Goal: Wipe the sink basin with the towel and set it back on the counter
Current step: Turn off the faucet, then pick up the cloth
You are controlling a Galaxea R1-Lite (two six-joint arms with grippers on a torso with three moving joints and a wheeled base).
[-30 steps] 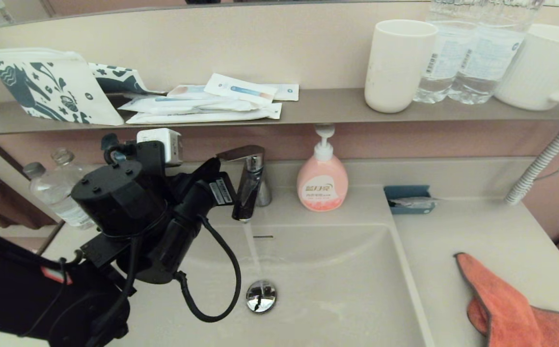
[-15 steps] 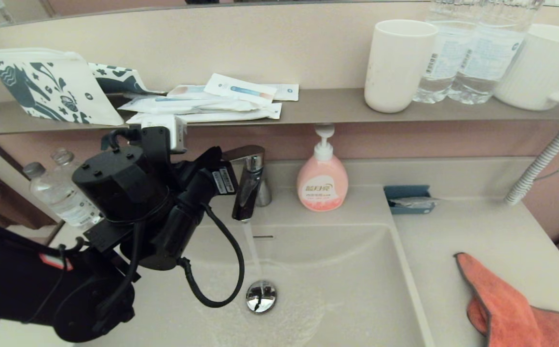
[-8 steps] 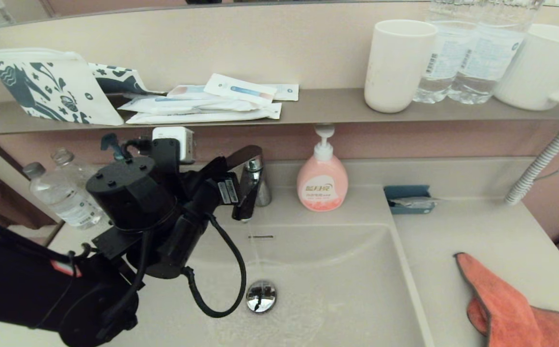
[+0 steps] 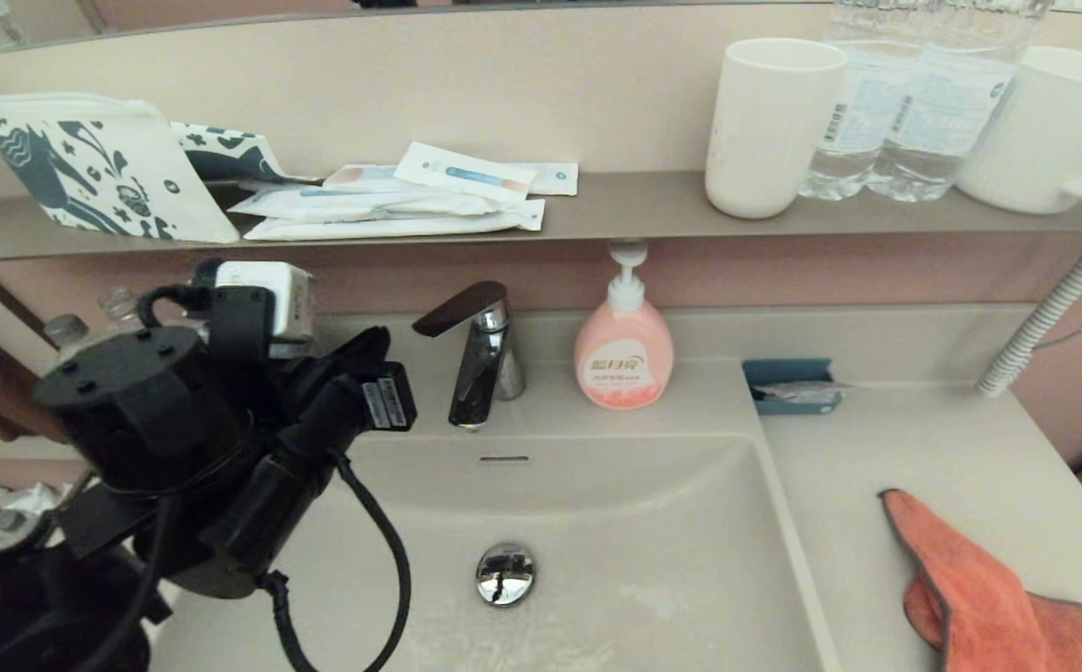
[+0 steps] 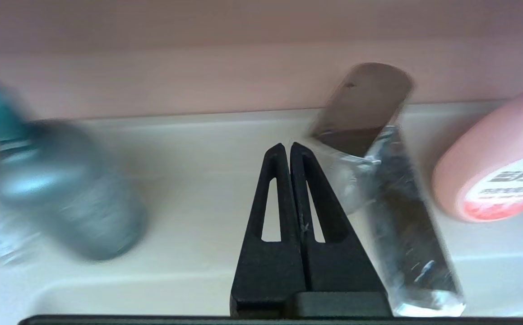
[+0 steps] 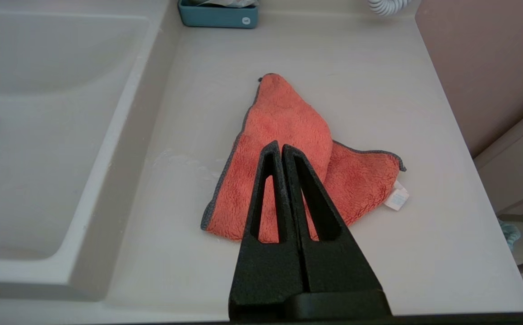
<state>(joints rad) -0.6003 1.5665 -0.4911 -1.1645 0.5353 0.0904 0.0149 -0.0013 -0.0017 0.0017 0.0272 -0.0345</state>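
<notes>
Towel left on the bench, right of the sink basin; both pincers pressed together and empty.

The towel (image 4: 989,588) was laid crumpled on the bench (image 4: 951,448), its long axis running away from the robot, the narrow tip pointed toward the back wall. Its white tag was shown only in the right wrist view, where the right pincer (image 6: 282,149) was held above it. The left pincer (image 5: 289,147) was seen beside the faucet (image 4: 477,359), over the sink basin (image 4: 653,532).
</notes>
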